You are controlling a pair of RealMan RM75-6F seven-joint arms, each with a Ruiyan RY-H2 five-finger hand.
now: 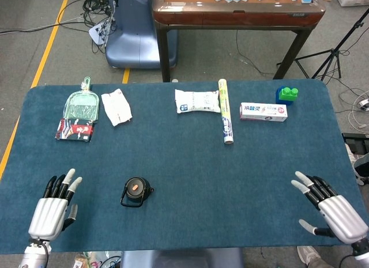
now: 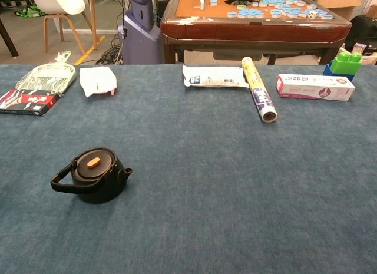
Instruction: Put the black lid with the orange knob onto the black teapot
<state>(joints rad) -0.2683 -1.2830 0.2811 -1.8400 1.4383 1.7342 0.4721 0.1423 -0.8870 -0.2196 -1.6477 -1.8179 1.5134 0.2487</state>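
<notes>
1. We found the black teapot [image 1: 136,192] standing upright on the blue table [image 1: 190,181], near the front edge and left of the middle.
2. The black lid [image 2: 94,164] with its orange knob [image 2: 93,162] sat on top of the teapot, closing its mouth; in the chest view the handle pointed left and the short spout right.
3. Our left hand [image 1: 55,207] hovered above the front left corner, just left of the teapot but apart from it, with its fingers stretched forward and slightly spread, holding nothing.
4. Our right hand [image 1: 330,207] hovered above the front right corner, well apart from the teapot, with its fingers spread and pointing up and to the left, also holding nothing.
5. Neither hand appeared in the chest view.
6. Along the far edge we saw, from left to right, a green dustpan [image 1: 81,104] with a red and black packet [image 1: 75,130] at its front edge, a crumpled white bag [image 1: 116,108], a white pouch [image 1: 198,101], a long roll [image 1: 225,111] touching the pouch's right end, a toothpaste box [image 1: 263,112], and a blue and green toy block [image 1: 286,94] just behind the box's right end.
</notes>
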